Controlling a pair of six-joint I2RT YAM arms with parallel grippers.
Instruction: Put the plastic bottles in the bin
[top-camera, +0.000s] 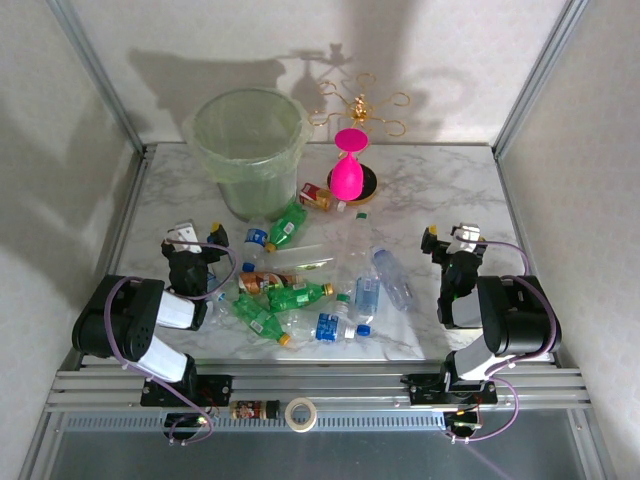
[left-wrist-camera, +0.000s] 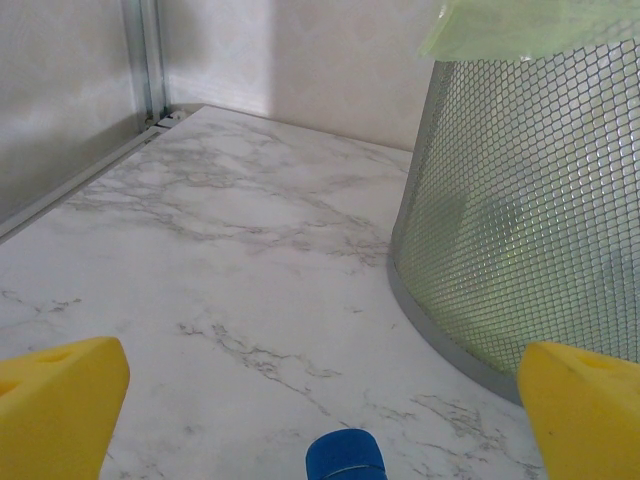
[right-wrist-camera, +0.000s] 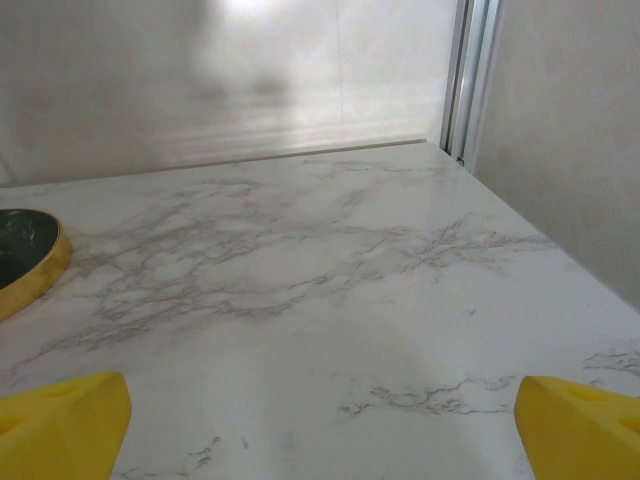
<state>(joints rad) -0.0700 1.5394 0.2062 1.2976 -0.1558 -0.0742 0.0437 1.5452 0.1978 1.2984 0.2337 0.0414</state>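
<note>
Bottles (top-camera: 300, 285) lie scattered on their sides across the middle of the marble table (top-camera: 450, 190), between the two arms: clear ones with blue caps, green ones with yellow caps and a brown one among them. One green bottle (top-camera: 288, 226) lies just beside the foot of the bin (top-camera: 247, 178), and a red-labelled bottle (top-camera: 316, 195) lies near it, beside the pink hourglass-shaped object (top-camera: 348, 168). The bin stands upright at the far left of the table, lined with a pale-green bag; seen from the left wrist, the bin (left-wrist-camera: 530, 230) shows a mesh wall close on the right. The left gripper (top-camera: 197, 240) hovers above the table at the left edge of the pile, jaws wide apart and nothing between them, a blue cap (left-wrist-camera: 345, 456) just ahead of its yellow fingertips (left-wrist-camera: 60, 400). The right gripper (top-camera: 452, 240) sits well to the right of the bottles, jaws likewise spread, bare marble before its fingertips (right-wrist-camera: 580, 425). A gold wire stand (top-camera: 360, 105) stands behind the pink object
</note>
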